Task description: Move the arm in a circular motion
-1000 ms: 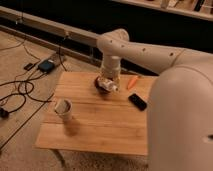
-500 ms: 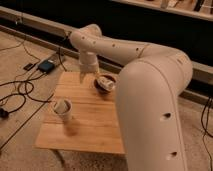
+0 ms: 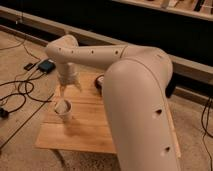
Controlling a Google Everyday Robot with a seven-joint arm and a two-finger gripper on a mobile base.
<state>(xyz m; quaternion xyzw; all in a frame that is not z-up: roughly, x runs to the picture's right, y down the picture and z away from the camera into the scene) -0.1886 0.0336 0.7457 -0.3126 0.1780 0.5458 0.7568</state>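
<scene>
Thick cream-white arm, pincer above paper cup

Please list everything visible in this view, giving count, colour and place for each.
table: one, light wood, centre of view on the floor
paper cup: one, white, left part of the tabletop
round object: one, dark, far side of the table, partly hidden behind the arm
cables: several, black, on the floor left of the table
small device: one, dark bluish, on the floor beyond the table's left corner
arm: one, cream-white, reaching from lower right across the table
gripper: one, cream-white, pointing down just above the paper cup
</scene>
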